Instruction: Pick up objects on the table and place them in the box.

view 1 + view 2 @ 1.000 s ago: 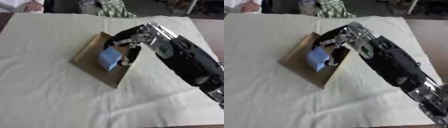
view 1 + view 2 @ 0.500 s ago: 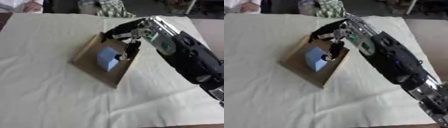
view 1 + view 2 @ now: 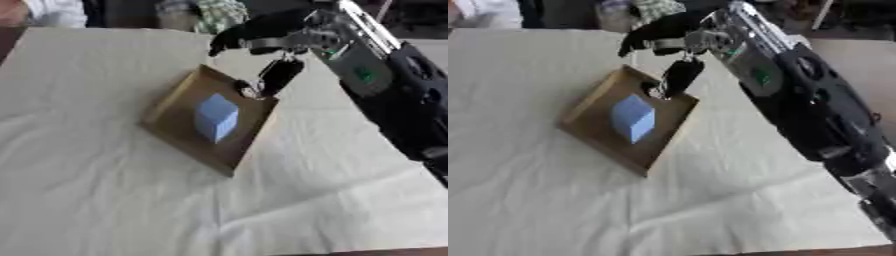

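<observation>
A cream cloth (image 3: 87, 190) covers the table and lies in soft wrinkles, reaching nearly to every edge of both eye views. Left of centre on it sits a shallow brown cardboard box (image 3: 166, 112), turned so that one corner points toward the far side of the table and its low walls run slantwise across the cloth. Inside the box, resting on its floor near the middle, is a light blue cube (image 3: 216, 118); it stands clear of the walls, with one pale face catching the light and a darker face turned toward the near side. Just past the box's far right wall hangs the robot's right hand (image 3: 262, 42), which comes down from the upper right on a thick black and silver arm (image 3: 798, 95) that carries a small green mark on its casing. The hand is above the box rim rather than in it, and it holds nothing: its dark fingers (image 3: 280, 75) are released, some stretched out toward the left over the far corner of the box, one hanging down with its tip close to the right wall, apart from the cube. The left hand shows in neither view. Beyond the far edge of the table lies a patterned green and white cloth bundle (image 3: 214, 10).
</observation>
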